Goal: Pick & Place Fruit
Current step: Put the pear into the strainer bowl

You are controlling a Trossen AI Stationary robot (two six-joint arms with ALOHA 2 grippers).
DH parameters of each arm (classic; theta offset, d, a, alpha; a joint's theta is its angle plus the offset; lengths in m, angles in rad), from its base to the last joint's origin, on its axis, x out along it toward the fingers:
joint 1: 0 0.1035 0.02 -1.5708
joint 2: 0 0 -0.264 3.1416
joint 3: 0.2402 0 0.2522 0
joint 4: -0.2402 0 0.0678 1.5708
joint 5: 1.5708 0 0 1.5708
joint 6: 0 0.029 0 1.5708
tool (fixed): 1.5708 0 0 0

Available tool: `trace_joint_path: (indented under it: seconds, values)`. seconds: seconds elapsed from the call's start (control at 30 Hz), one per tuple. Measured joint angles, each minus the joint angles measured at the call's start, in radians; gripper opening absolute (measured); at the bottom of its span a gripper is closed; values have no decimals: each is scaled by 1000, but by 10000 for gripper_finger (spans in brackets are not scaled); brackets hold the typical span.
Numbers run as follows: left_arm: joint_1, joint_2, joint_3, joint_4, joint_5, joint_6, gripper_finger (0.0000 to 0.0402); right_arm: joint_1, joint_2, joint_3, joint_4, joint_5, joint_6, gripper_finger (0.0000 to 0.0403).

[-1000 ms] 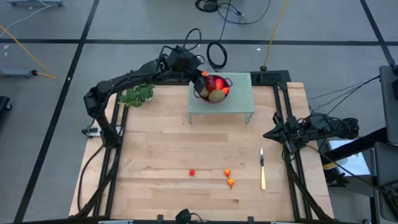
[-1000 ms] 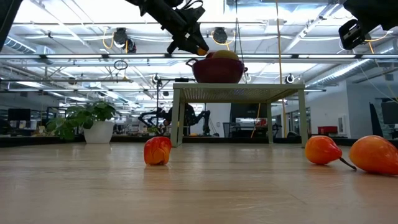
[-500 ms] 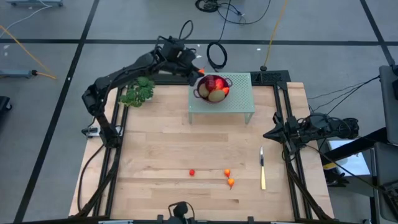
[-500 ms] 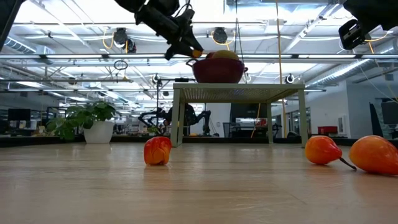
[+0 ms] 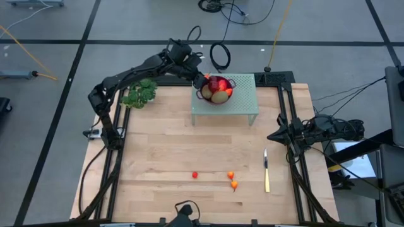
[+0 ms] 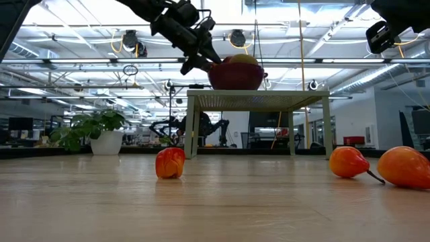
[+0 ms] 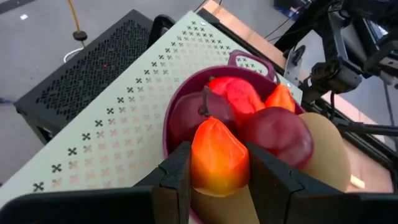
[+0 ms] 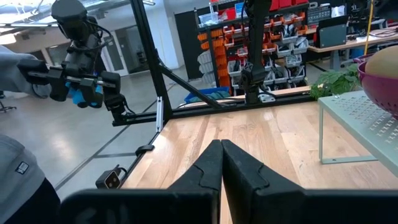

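So the left gripper (image 7: 219,171) is up at the far side of the table, right at the rim of the dark red bowl (image 5: 218,88), with its jaws clamped on a small orange-red pepper-looking fruit (image 7: 217,157) that hangs just over the pile. The bowl sits on a little pale green perforated stand (image 5: 243,98) and it's already pretty full: two dark red balls (image 7: 277,135), a bright red piece (image 7: 236,96), another small orange bit (image 7: 281,98), and brownish-green ovals (image 7: 328,149) squeezed along one side (one of them is mostly hidden under the held fruit in the left wrist view). Out on the bare wood near the front there are three small pieces apart from each other: a little red one (image 5: 195,174) on its own, and two orange ones (image 5: 232,180) close together to its right. A slim yellowish knife (image 5: 266,171) lies just right of those, and a leafy green sprig (image 5: 139,96) sits beside the left arm. The right gripper (image 8: 221,163) is parked at the right edge of the table, fingers pressed together with nothing between them.
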Motion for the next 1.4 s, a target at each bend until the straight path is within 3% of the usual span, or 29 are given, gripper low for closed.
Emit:
trace_joint_path:
  seconds: [0.93,1.4]
  values:
    - [-10,-1,0,-10,-1,-29,119,0,0,0,0,0,0,4]
    - [-10,-1,0,-10,8,-25,189,0,0,0,0,0,0,4]
